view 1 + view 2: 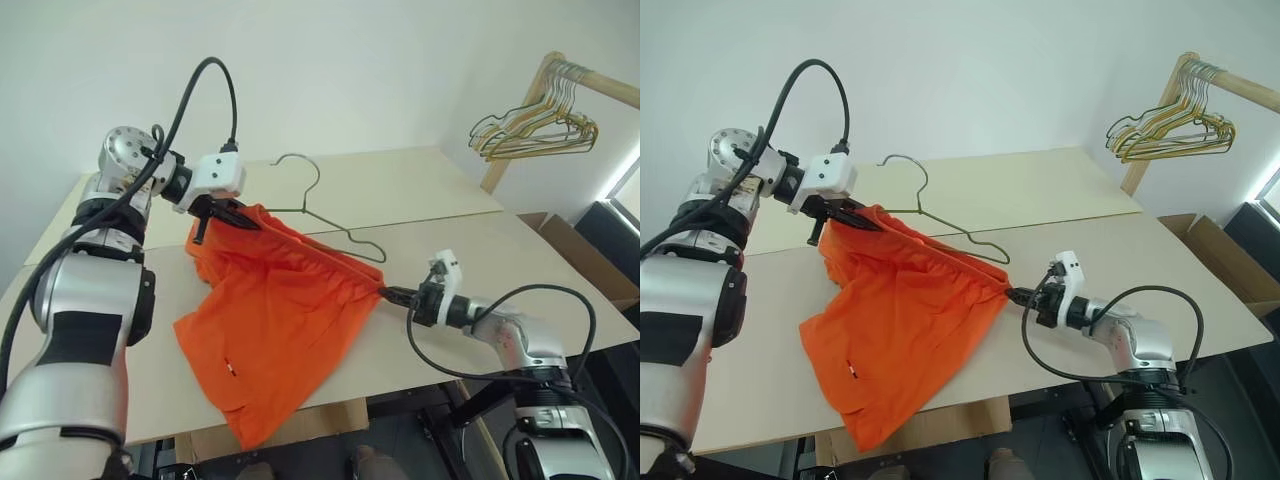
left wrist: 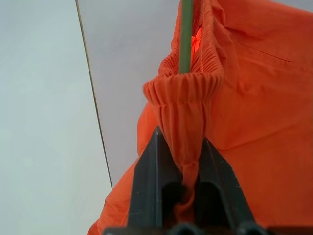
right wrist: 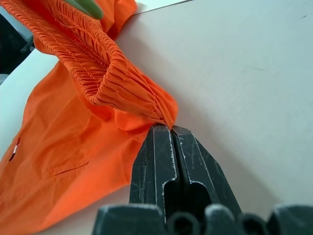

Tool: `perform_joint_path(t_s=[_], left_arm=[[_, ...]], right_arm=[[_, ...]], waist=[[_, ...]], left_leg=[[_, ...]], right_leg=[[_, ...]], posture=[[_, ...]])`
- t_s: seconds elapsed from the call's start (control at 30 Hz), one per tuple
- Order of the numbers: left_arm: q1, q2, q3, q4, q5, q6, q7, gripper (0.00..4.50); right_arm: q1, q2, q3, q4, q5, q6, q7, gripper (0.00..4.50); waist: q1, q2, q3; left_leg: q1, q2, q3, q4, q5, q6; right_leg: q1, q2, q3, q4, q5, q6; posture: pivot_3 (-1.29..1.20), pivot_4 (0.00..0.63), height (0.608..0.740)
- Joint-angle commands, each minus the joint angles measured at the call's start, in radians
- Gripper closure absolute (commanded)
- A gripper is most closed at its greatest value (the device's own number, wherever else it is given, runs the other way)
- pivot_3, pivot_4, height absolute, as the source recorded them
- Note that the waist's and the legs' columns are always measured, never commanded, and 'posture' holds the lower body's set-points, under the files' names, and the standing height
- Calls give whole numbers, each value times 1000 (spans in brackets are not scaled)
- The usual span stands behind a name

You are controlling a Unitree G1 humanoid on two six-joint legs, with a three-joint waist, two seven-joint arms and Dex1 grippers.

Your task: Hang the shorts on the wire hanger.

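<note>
Above the table (image 1: 450, 240), shorts (image 1: 270, 320) stretched between both clamped tools (image 1: 232, 214) (image 1: 386, 293), wire hanger (image 1: 330, 215) inside waistband.

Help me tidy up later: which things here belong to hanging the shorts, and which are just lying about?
In use:
- shorts
- wire hanger
- left gripper and right gripper, shut on the waistband

Lying about:
- bunch of hangers on the rack
- cardboard box

we see left gripper (image 2: 185, 161) clamped on a fold of the shorts (image 2: 254, 112) | gathered waistband bunched between our fingers (image 2: 156, 171) | wire hanger (image 2: 185, 34) runs into the waistband toward 12 o'clock | table (image 2: 44, 122) at 9 o'clock
</note>
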Motion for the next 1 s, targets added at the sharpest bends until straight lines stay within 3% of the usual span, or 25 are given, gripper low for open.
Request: perform_joint_path(t_s=[0.03, 0.27, 0.47, 0.67, 1.0], left_arm=[[-13, 50, -10, -22, -42, -19, -4, 4500], [-4, 74, -68, -23, -69, -49, -4, 4500], [16, 90, -79, -20, -8, -89, 1, 4500], [33, 73, -91, -19, 87, -90, 158, 4500], [34, 19, -6, -24, 54, -63, 199, 4500]], right_arm=[[-29, -43, -14, 26, -22, -21, 4, 4492], [-59, -74, 2, 72, -37, -40, 34, 4492], [-79, -94, 24, 82, -53, -61, 63, 4492], [-91, -168, 83, -38, -101, -137, 128, 4492], [-308, -285, 211, -161, -232, -241, 220, 4492]], waist=[[-1, 0, 0], [0, 0, 0], [2, 0, 0], [8, 0, 0], [18, 0, 0]], left_leg=[[0, 0, 0, 0, 0, 0], [0, 0, 0, 0, 0, 0], [0, 0, 0, 0, 0, 0], [0, 0, 0, 0, 0, 0], [-1, 0, 1, 0, 0, 0]], right_leg=[[0, 0, 0, 0, 0, 0], [0, 0, 0, 0, 0, 0], [0, 0, 0, 0, 0, 0], [0, 0, 0, 0, 0, 0], [-2, 0, 0, 0, 0, 0]], posture=[[-32, 0, 740], [-28, 0, 740], [-24, 0, 740], [-26, 0, 740], [-45, 0, 740]])
